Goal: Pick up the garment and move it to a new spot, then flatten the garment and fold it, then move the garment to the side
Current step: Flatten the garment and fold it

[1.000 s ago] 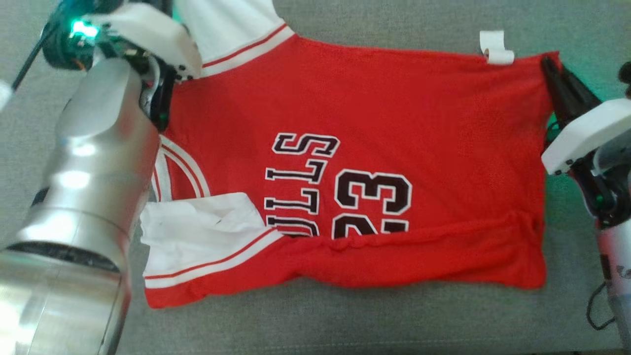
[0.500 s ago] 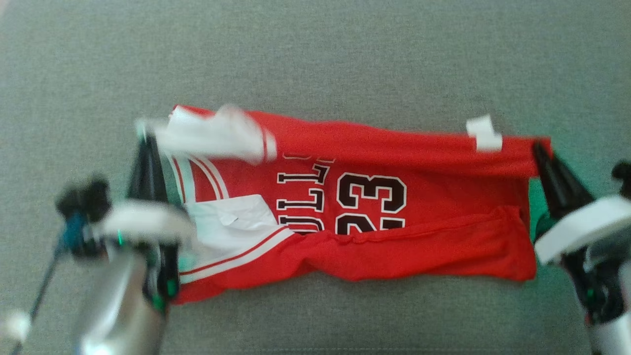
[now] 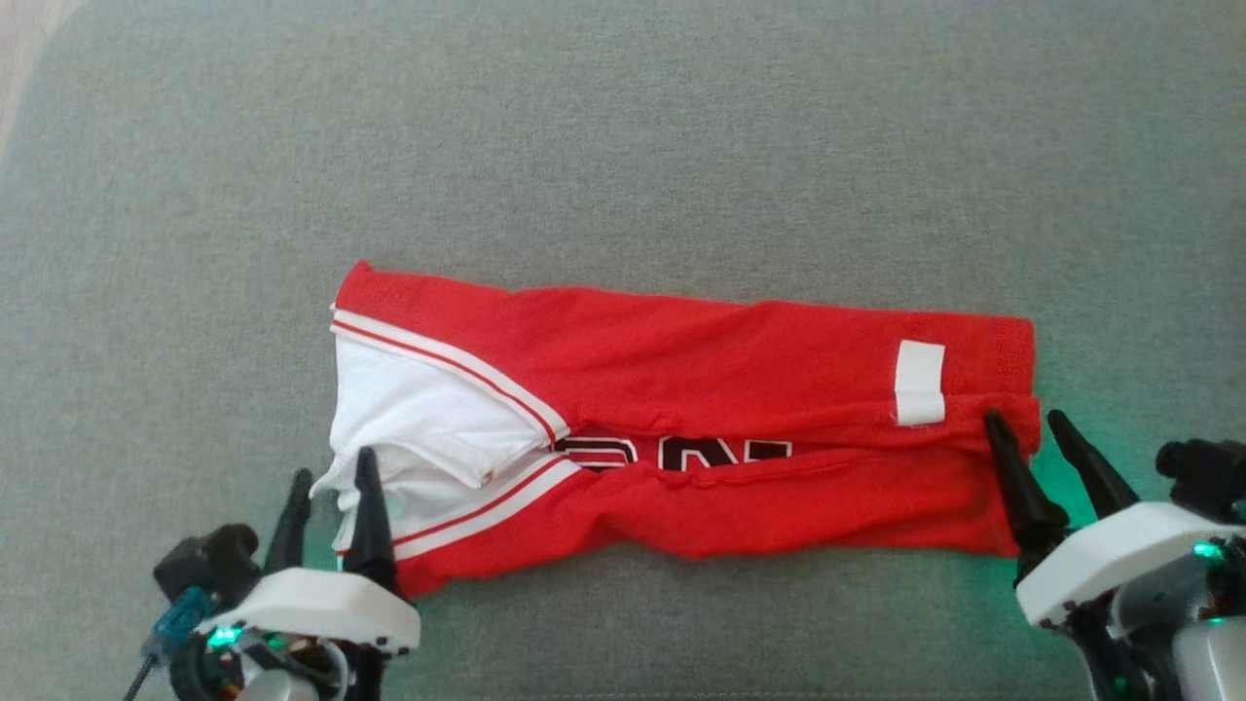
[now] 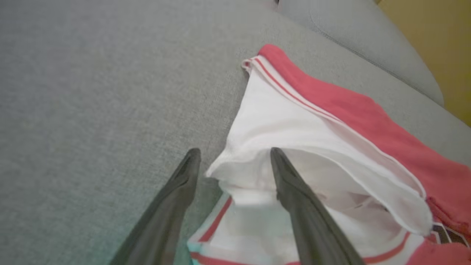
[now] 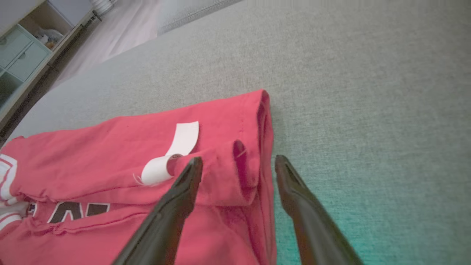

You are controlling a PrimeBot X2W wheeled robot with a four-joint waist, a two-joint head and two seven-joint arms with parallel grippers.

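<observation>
The red jersey [image 3: 701, 360] with white sleeves lies folded into a long band on the grey cushion, its far edge laid over toward me so just a strip of the black print shows. My left gripper [image 3: 331, 479] stands open at the white sleeve corner [image 4: 254, 165], one finger on the fabric's edge, the other over bare cushion. At the jersey's right end my right gripper [image 3: 1027, 424] is open, its fingers [image 5: 184, 191] astride the folded hem [image 5: 254, 147] beside the white label [image 5: 176, 147], holding nothing.
The grey cushion [image 3: 623, 146] stretches wide beyond the jersey. Another grey cushion [image 4: 360, 40] and a yellow wall sit at the left wrist view's top right. A pale cabinet with drawers [image 5: 22, 44] stands on the floor at the right wrist view's top left.
Both grippers pulled the jersey's far edge toward me, folding it over the print, then let go and opened. The head camera has shifted too.
</observation>
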